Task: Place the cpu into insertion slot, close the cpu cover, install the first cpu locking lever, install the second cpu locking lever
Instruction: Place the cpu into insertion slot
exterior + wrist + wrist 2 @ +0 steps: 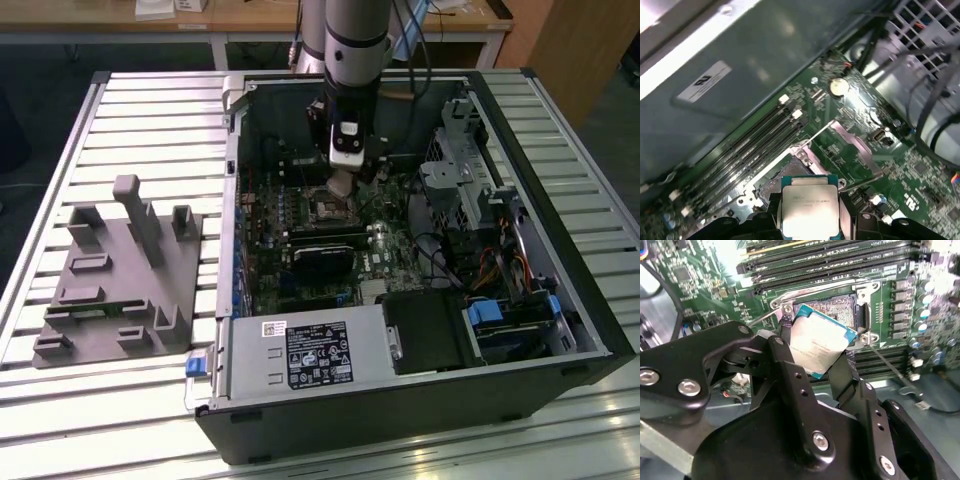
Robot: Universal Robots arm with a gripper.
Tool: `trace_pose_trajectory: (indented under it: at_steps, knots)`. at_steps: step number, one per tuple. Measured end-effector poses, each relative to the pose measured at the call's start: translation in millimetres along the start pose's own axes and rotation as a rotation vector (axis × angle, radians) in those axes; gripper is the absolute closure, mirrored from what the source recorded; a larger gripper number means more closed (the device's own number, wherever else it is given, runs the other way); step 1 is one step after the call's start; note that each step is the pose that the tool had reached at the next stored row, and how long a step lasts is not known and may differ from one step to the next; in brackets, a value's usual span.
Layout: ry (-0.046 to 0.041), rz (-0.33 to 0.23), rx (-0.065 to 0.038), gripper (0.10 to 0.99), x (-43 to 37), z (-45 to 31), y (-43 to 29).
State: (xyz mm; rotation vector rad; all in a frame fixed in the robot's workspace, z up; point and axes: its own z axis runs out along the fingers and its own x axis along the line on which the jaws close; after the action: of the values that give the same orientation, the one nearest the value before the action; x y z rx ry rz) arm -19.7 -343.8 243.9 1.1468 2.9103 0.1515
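Observation:
My gripper [343, 182] hangs inside the open computer case, shut on the cpu [820, 342], a flat square chip with a pale metal face, also seen from the first wrist view [809, 207]. The black fingers [785, 357] clamp two opposite edges of the chip. It is held tilted just above the insertion slot [840, 307], whose pin field lies exposed inside a silvery frame. In the exterior view the insertion slot [327, 208] sits right under the gripper tip. The cpu cover [855, 146] stands swung open beside the socket. A thin locking lever [890, 365] juts out past the socket corner.
Memory slots [830, 260] run along one side of the socket. A long black card [325, 245] lies in front of it. The grey labelled box [305, 355], drive cage [470, 180] and cables [500, 265] crowd the case. A grey fixture [115, 280] sits on the slatted table.

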Motion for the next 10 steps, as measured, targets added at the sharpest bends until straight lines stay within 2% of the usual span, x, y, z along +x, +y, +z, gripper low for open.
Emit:
trace_pose_trajectory:
  at_steps: [10]
  knots:
    - [-0.0169,0.180,-0.005,0.545,-0.1,4.0,-0.4]
